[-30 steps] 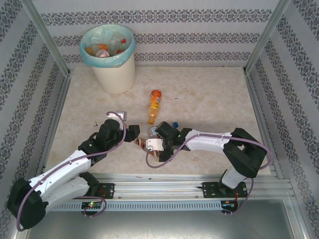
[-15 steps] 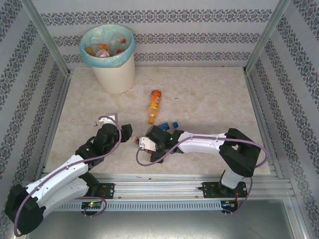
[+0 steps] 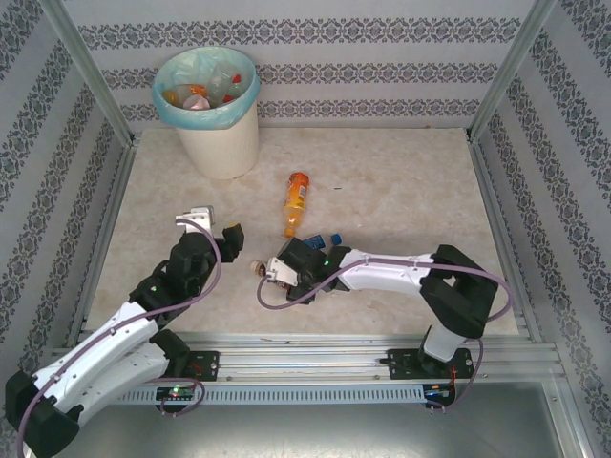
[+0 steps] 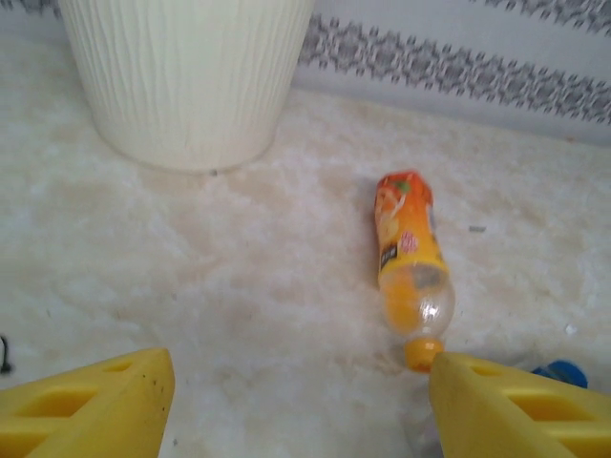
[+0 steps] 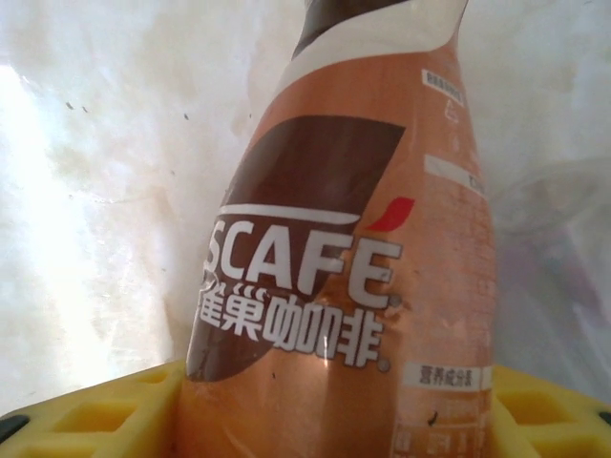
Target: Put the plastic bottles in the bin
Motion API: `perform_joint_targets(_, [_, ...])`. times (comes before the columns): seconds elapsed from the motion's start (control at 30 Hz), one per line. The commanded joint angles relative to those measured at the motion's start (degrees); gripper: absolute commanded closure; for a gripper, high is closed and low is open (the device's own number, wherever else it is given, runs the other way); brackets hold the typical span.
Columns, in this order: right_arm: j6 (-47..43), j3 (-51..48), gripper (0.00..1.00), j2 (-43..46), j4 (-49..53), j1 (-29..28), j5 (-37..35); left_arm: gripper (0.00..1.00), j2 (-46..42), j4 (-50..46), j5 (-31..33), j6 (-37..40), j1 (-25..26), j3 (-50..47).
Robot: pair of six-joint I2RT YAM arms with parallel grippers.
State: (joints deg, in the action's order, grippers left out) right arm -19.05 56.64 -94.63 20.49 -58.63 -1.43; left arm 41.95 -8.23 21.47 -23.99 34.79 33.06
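Note:
The cream-white bin [image 3: 218, 134] with a turquoise liner stands at the back left and holds several bottles; its ribbed wall [image 4: 181, 76] fills the top of the left wrist view. An orange bottle [image 3: 296, 203] [image 4: 410, 258] lies on the table's middle, cap toward me. A blue-capped bottle [image 3: 334, 238] [image 4: 563, 372] lies beside the right arm. My right gripper [image 3: 279, 268] [image 5: 334, 429] is shut on a brown coffee bottle [image 3: 258, 267] [image 5: 353, 286]. My left gripper [image 3: 227, 239] [image 4: 296, 410] is open and holds nothing, just left of that bottle.
Metal frame posts and patterned walls enclose the marble-look table [image 3: 401, 181]. A rail [image 3: 315, 348] runs along the near edge by the arm bases. Bare tabletop lies between the bin and the orange bottle.
My right gripper has closed on the brown bottle. The left arm has drawn back to the left and away from that bottle, its gripper staying open.

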Motion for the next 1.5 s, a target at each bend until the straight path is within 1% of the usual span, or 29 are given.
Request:
perform_joint_targets(0.0, [1.7, -1.9, 0.48, 7.1, 0.8, 0.8, 2.0, 0.27, -1.1, -0.8, 1.3, 9.3, 0.0, 4.7])
perform_joint_targets(0.07, [2.5, -3.8, 0.48, 11.5, 0.1, 1.3, 2.5, 0.27, -0.5, -2.1, -0.7, 14.3, 0.0, 8.3])
perform_joint_targets(0.1, [2.9, -4.6, 0.49, 13.5, -0.4, 1.5, 2.5, 0.27, 0.0, -3.3, -1.1, 15.4, 0.0, 10.1])
perform_joint_targets(0.17, [3.6, -6.2, 0.49, 18.0, -1.7, 2.3, 2.8, 0.26, 2.1, -7.3, -2.2, 15.4, -0.2, 15.3])
perform_joint_targets(0.2, [3.9, -7.0, 0.49, 20.2, -2.4, 2.8, 3.0, 0.25, 3.4, -9.2, -4.1, 15.1, -0.4, 17.6])
perform_joint_targets(0.3, [5.0, -8.4, 0.49, 26.9, -4.3, 5.4, 3.8, 0.23, 9.4, -15.9, -14.2, 14.1, -0.9, 26.4])
perform_joint_targets(0.37, [5.3, -8.9, 0.5, 31.0, -5.3, 7.3, 4.6, 0.23, 14.2, -20.1, -21.1, 11.8, -1.2, 32.8])
perform_joint_targets(0.4, [5.5, -9.0, 0.5, 32.6, -5.8, 8.1, 5.0, 0.23, 15.6, -20.7, -24.2, 10.4, -1.2, 34.6])
perform_joint_targets(0.43, [5.5, -9.0, 0.5, 34.2, -6.3, 9.1, 5.8, 0.23, 17.1, -20.0, -28.6, 8.7, -1.3, 36.2])
perform_joint_targets(0.53, [5.5, -8.8, 0.5, 37.5, -7.2, 11.0, 7.3, 0.23, 19.8, -13.8, -41.8, 3.4, -1.6, 37.4])
perform_joint_targets(0.57, [5.6, -8.8, 0.5, 38.5, -7.6, 11.3, 7.6, 0.24, 20.6, -11.6, -44.8, 1.4, -1.6, 37.6])
perform_joint_targets(0.67, [6.4, -9.4, 0.5, 41.1, -9.6, 12.0, 9.1, 0.25, 22.7, -7.6, -50.3, -2.2, -1.6, 38.3])
perform_joint_targets(0.8, [7.1, -10.6, 0.5, 43.3, -11.8, 12.2, 11.6, 0.28, 24.6, -4.7, -53.3, -5.2, -1.7, 38.3])
perform_joint_targets(0.9, [7.3, -11.7, 0.5, 44.6, -13.2, 12.2, 13.0, 0.34, 25.2, -2.2, -55.1, -7.4, -1.7, 37.4])
perform_joint_targets(1.0, [7.6, -12.8, 0.5, 45.7, -14.2, 12.1, 14.3, 0.45, 25.4, 0.3, -56.3, -9.4, -1.8, 36.3])
perform_joint_targets(1.07, [7.6, -13.2, 0.5, 46.2, -14.3, 12.2, 14.4, 0.56, 25.3, 1.4, -56.2, -10.1, -1.9, 35.7])
perform_joint_targets(1.2, [7.7, -13.8, 0.5, 46.5, -14.1, 12.2, 13.4, 0.67, 24.6, 1.5, -53.9, -10.6, -2.3, 35.3])
perform_joint_targets(1.33, [8.1, -14.0, 0.5, 46.5, -14.4, 12.2, 13.0, 0.83, 24.0, 1.6, -53.1, -10.6, -2.6, 35.4])
perform_joint_targets(1.37, [8.2, -14.1, 0.48, 46.5, -14.6, 12.2, 12.8, 0.85, 23.9, 1.6, -52.7, -10.5, -2.7, 35.5])
perform_joint_targets(1.4, [8.3, -14.2, 0.43, 46.3, -15.0, 12.2, 12.3, 0.88, 23.8, 1.7, -52.2, -10.3, -2.7, 35.4])
perform_joint_targets(1.47, [8.6, -14.9, 0.28, 45.9, -16.7, 12.2, 10.3, 0.96, 23.5, 1.3, -50.6, -9.3, -2.9, 36.0])
